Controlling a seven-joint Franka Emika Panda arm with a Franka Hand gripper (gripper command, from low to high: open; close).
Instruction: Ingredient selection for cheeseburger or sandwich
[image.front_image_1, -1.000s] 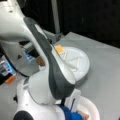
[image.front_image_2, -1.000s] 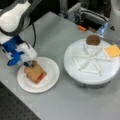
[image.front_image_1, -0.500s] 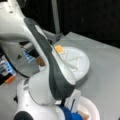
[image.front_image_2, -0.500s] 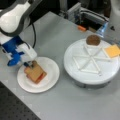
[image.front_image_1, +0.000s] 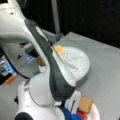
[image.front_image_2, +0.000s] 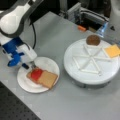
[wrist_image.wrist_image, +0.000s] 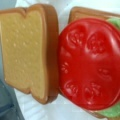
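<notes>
On the white paper plate (image.front_image_2: 25, 83) lies the sandwich, a toast square (wrist_image.wrist_image: 82, 12) with a green leaf (wrist_image.wrist_image: 112, 112) and a red disc (image.front_image_2: 36, 73) (wrist_image.wrist_image: 87, 62) on it. A second toast square (image.front_image_2: 48, 79) (wrist_image.wrist_image: 27, 50) (image.front_image_1: 85, 103) rests beside the stack, leaning on its edge. My gripper (image.front_image_2: 28, 66) hangs just above the plate's far left rim, next to the red disc, open with nothing between its fingers. Other ingredients, a dark brown disc (image.front_image_2: 93, 40) and a yellow square (image.front_image_2: 112, 50) (image.front_image_1: 59, 48), lie on the round divided tray (image.front_image_2: 87, 72) (image.front_image_1: 80, 65).
The arm's white body (image.front_image_1: 42, 82) fills a front view's left and hides most of the plate there. Grey boxes and cables (image.front_image_2: 85, 15) stand beyond the tray at a front view's top. A black perforated board (image.front_image_2: 15, 110) lies at a front view's bottom left.
</notes>
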